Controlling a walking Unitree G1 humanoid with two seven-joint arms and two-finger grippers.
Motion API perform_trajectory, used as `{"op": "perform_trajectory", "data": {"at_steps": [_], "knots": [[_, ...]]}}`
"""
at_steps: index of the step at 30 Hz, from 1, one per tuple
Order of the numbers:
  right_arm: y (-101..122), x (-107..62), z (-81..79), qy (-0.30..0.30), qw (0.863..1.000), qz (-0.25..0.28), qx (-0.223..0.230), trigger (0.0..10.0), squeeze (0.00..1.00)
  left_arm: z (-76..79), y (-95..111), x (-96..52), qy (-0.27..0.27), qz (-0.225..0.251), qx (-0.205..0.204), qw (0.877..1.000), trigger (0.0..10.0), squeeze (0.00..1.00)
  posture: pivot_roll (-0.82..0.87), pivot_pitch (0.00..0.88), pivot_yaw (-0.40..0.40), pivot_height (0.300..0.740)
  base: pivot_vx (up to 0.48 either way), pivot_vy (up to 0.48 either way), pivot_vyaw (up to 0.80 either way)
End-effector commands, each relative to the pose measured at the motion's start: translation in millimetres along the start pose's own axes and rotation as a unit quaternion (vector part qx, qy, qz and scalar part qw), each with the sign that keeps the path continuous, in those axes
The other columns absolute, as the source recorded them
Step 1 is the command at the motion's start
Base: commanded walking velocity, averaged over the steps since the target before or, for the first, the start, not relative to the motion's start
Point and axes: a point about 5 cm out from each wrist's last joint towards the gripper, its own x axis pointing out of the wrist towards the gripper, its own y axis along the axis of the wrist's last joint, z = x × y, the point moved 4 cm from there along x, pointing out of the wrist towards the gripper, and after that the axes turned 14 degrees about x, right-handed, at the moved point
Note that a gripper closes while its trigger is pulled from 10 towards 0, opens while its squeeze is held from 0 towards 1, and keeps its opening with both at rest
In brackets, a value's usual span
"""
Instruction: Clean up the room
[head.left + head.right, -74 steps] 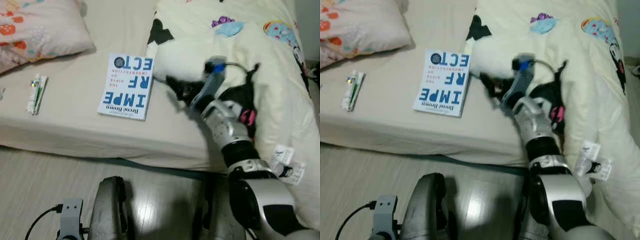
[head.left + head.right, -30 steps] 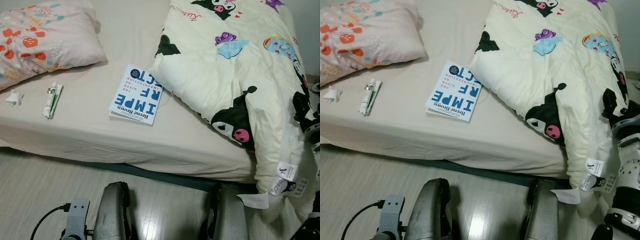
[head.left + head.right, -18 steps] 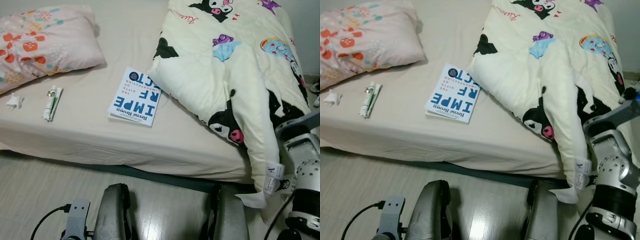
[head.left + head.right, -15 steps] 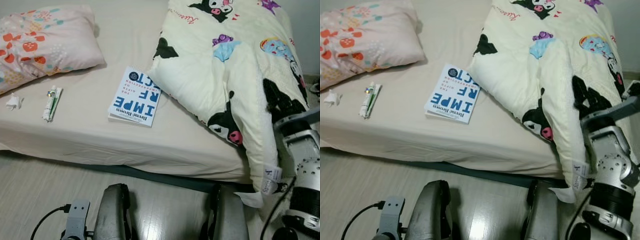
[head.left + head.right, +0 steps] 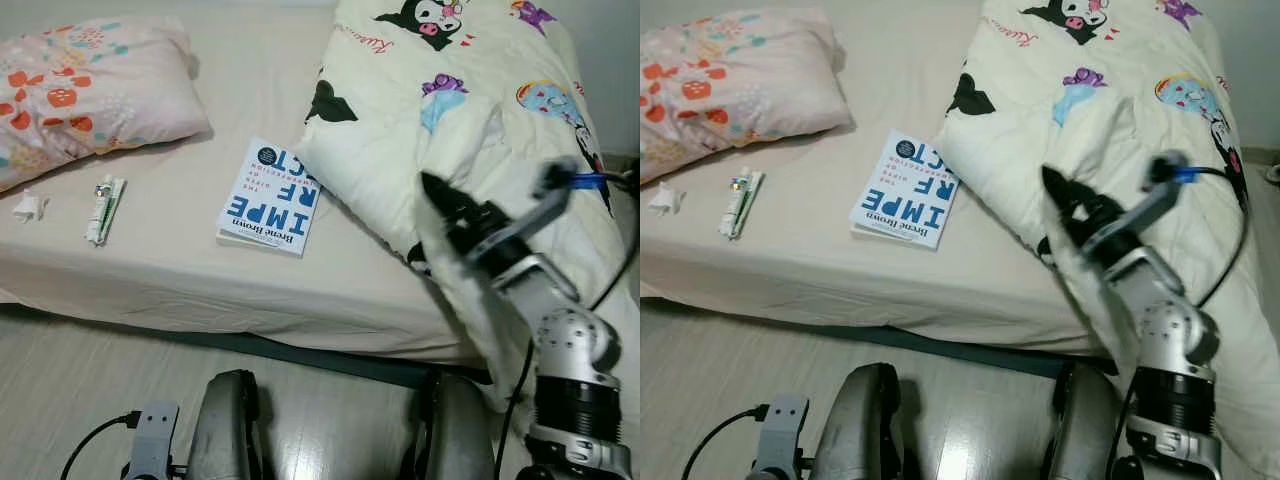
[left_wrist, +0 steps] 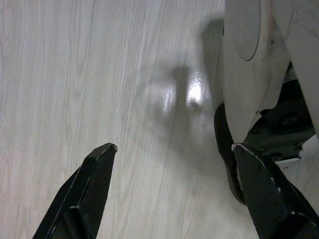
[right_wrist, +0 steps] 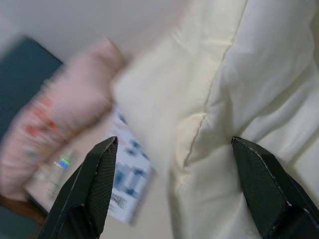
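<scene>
Right claw (image 5: 432, 195), fingers spread wide w/ nothing held, over the quilt (image 5: 470, 120); next: pinch quilt edge beneath.

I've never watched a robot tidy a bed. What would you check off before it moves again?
1. Right gripper at the comforter: ok, fingers open, over its front fold.
2. Comforter gripped: not ok, nothing held.
3. Book free of comforter: cannot tell, its top corner meets the comforter's edge.
4. Toothpaste tube and crumpled tissue cleared: not ok, both lie on the mattress.
5. Left gripper: ok, open, idle above the floor.
</scene>
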Motion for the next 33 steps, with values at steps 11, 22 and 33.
{"op": "perform_trajectory", "data": {"at_steps": [11, 22, 33], "knots": [[20, -5.5, 44.2, -0.129, 0.99, 0.061, -0.003, 4.2, 0.0, 15.9, -10, -2.1, -0.025, -0.014, 0.008, 1.0, 10.0, 0.0, 0.06, 0.256, 0.041, 0.495, 0.0, 0.0, 0.0], [7, -0.8, 26.4, -0.07, 0.997, 0.026, 0.008, 0.0, 0.0, 15.5, -10, -1.8, -0.021, -0.016, 0.005, 1.0, 10.0, 0.0, 0.06, 0.244, 0.033, 0.495, 0.0, 0.0, 0.0], [-115, -19.3, -75.6, 0.203, 0.942, -0.255, -0.076, 0.0, 0.0, 15.0, -8, -0.3, -0.019, -0.021, 0.014, 0.999, 10.0, 0.0, 0.06, 0.229, 0.027, 0.495, 0.0, 0.0, 0.0]]}}
